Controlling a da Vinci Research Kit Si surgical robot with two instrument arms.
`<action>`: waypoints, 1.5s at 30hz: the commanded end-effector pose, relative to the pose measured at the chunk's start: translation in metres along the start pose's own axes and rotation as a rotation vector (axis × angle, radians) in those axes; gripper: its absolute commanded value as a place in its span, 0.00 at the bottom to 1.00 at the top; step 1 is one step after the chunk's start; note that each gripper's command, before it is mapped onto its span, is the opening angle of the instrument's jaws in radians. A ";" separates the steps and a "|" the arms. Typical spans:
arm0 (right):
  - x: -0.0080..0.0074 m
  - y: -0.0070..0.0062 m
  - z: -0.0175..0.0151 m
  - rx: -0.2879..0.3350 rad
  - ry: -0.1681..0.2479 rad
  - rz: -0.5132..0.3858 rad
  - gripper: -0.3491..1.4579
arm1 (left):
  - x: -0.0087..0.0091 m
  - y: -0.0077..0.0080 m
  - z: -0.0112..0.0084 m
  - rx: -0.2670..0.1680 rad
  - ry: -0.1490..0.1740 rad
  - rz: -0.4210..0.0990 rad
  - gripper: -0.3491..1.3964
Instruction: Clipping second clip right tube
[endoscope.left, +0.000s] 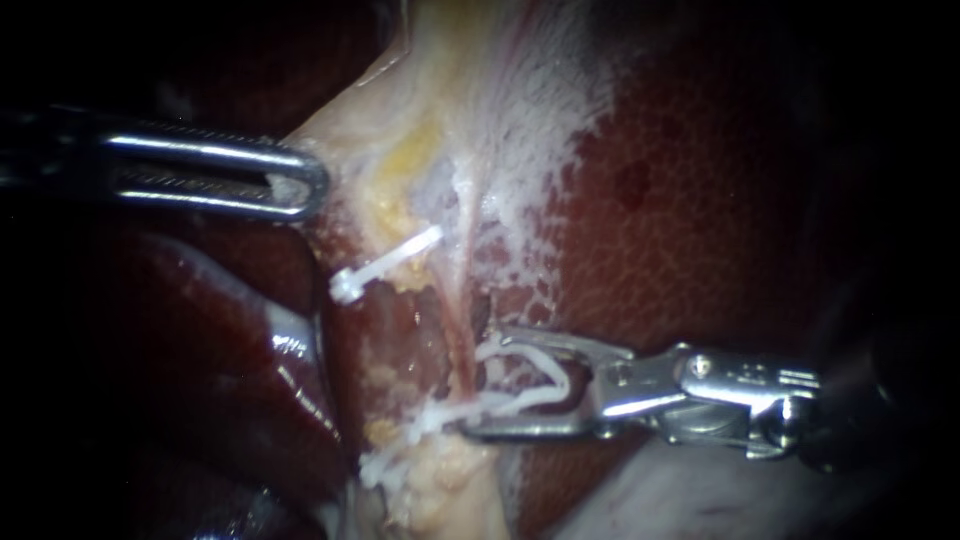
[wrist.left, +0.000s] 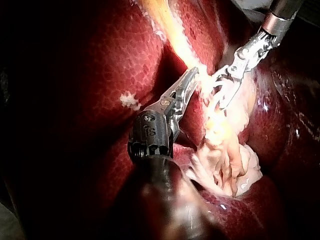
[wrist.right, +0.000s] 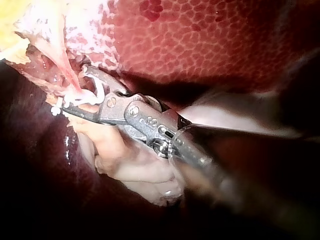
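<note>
Right end effector (endoscope.left: 488, 384) holds open clip (endoscope.left: 550, 370) astride tube (endoscope.left: 458, 330); we've not closed it yet. L end effector (endoscope.left: 310, 185) grips tissue (endoscope.left: 350, 150).

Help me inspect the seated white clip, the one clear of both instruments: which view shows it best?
Endoscope view: the white clip lies unobstructed, with its full length and both ends showing. In the left wrist view and the right wrist view I cannot make it out.
</note>
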 end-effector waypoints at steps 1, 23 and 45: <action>0.0001 0.0000 0.0002 -0.002 -0.001 0.007 0.51 | 0.0001 0.0000 0.0000 0.000 0.000 0.000 0.00; 0.0007 -0.0019 0.0011 0.066 -0.021 0.033 0.44 | 0.0003 0.0000 0.0002 0.001 0.000 0.002 0.00; -0.0001 -0.0009 -0.0004 0.075 -0.026 0.083 0.04 | 0.0005 0.0002 0.0003 0.001 0.000 0.003 0.00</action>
